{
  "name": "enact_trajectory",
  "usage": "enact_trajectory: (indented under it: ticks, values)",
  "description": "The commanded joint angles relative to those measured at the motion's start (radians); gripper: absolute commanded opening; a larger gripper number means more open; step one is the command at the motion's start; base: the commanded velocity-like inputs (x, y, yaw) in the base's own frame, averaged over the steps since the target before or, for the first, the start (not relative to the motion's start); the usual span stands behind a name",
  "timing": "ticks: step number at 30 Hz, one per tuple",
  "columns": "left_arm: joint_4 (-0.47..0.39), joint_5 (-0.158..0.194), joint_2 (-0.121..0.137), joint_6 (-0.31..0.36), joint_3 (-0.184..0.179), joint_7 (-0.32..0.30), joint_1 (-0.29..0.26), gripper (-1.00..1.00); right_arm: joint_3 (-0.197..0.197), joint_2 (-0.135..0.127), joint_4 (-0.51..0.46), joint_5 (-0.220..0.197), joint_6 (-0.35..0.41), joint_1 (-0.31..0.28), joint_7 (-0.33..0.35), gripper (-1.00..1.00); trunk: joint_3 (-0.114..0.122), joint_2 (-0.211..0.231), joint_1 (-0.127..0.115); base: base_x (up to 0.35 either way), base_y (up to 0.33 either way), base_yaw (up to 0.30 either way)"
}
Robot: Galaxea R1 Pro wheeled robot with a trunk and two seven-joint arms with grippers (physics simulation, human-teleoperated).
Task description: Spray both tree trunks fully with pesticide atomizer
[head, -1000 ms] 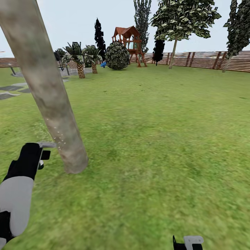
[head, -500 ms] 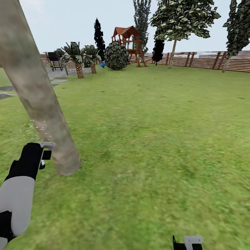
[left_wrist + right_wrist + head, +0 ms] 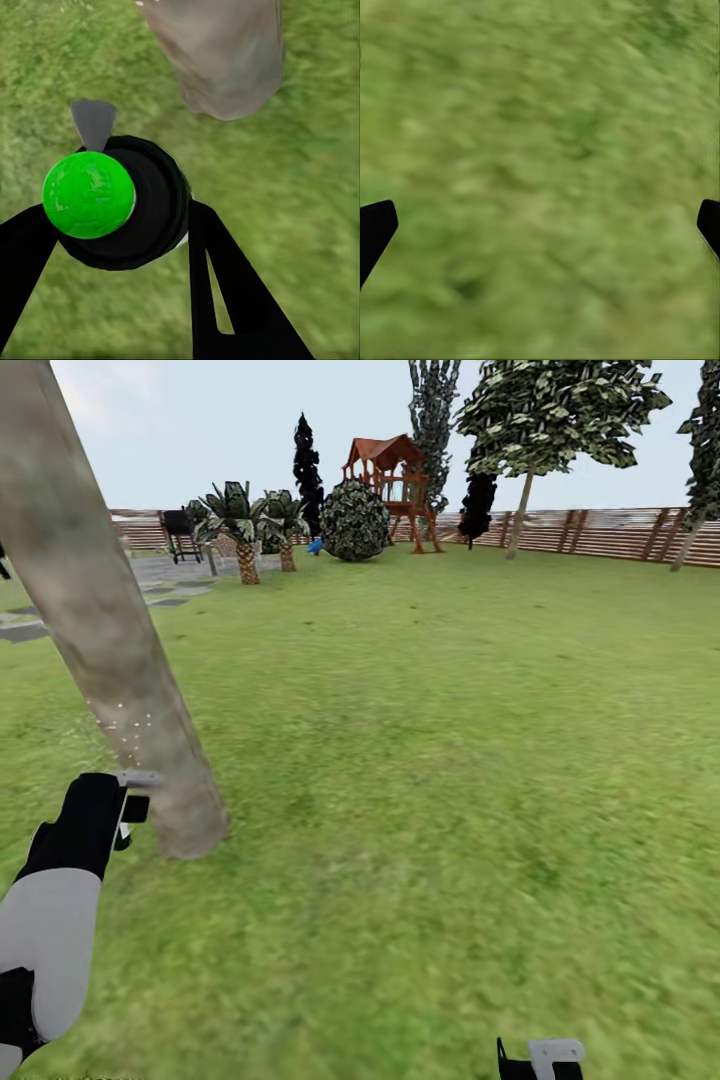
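View panned left | 1 tree trunk (image 3: 110, 650) | left gripper (image 3: 112, 225) grasping 1 atomizer (image 3: 112, 202) | right gripper (image 3: 540, 225) spread

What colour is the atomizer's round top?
Bright green top, on the atomizer's black body; clearest in left wrist view.

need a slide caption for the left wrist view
Left end effector shut on the green-capped atomizer, nozzle toward the base of the trunk on the lawn.
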Motion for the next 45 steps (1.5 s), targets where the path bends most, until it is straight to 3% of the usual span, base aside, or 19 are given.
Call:
enact_trajectory:
  ticks: [1,5,9,18,22,24,28,31,35,38,39,42,45]
  values:
    - [0.001,-0.002,0.0,-0.002,0.0,0.0,0.002,-1.0,0.0,0.0,0.0,0.0,0.0,0.0,0.0,1.0,0.0,0.0,0.0,0.206,-0.219,0.276]
    - [0.02,-0.002,0.001,-0.008,0.012,-0.002,0.02,-1.0,0.0,0.0,0.0,0.0,0.0,0.0,0.0,1.0,0.0,0.0,0.0,0.222,-0.208,0.248]
    - [0.024,-0.002,-0.02,-0.009,0.013,-0.001,0.026,-1.0,0.0,0.0,0.0,0.0,0.0,0.0,0.0,1.0,0.0,0.0,0.0,0.234,-0.198,0.033]
    - [0.025,-0.007,-0.017,-0.01,0.014,-0.001,0.046,-1.0,0.0,0.0,0.0,0.0,0.0,0.0,0.0,1.0,0.0,0.0,0.0,0.277,-0.119,0.06]
    - [0.025,-0.006,-0.011,-0.037,0.065,-0.003,0.131,-1.0,0.0,0.0,0.0,0.0,0.0,0.0,0.0,1.0,0.0,0.0,0.0,0.115,-0.002,0.268]
    - [0.025,-0.005,-0.015,-0.091,0.082,0.001,0.157,-1.0,0.0,0.0,0.0,0.0,0.0,0.0,0.0,1.0,0.0,0.0,0.0,0.014,0.0,0.275]
    - [0.022,-0.003,-0.027,-0.112,0.079,0.006,0.164,-1.0,0.0,0.0,0.001,0.0,0.0,0.0,0.0,1.0,0.0,0.0,0.0,0.093,0.0,0.124]
    - [0.014,-0.003,-0.054,-0.114,0.08,0.01,0.163,-1.0,0.0,-0.001,0.001,0.0,0.0,0.0,0.0,1.0,0.0,0.0,0.0,0.319,0.0,0.006]
    - [0.024,-0.008,-0.046,-0.116,0.088,0.011,0.167,-1.0,0.0,-0.002,0.001,0.0,0.0,0.0,0.0,1.0,0.0,0.0,0.0,0.337,0.0,0.0]
    - [0.017,-0.009,-0.022,-0.123,0.148,0.009,0.217,-1.0,0.0,-0.002,0.001,0.0,0.0,0.0,0.0,1.0,0.0,0.0,0.0,0.338,0.0,0.0]
    - [0.012,-0.007,-0.017,-0.142,0.172,0.007,0.249,-1.0,0.0,-0.002,0.001,0.0,0.0,0.0,0.0,1.0,0.0,0.0,0.0,0.315,0.0,0.0]
    - [0.053,-0.004,-0.023,-0.331,0.185,0.009,0.276,-1.0,0.0,0.0,0.001,0.0,0.0,0.0,0.0,1.0,0.0,0.0,0.0,0.304,0.0,0.017]
    - [0.126,-0.005,-0.032,-0.379,0.181,0.012,0.279,-1.0,0.0,0.0,0.001,0.0,0.0,0.0,0.0,1.0,0.0,0.0,0.0,0.123,0.0,0.196]
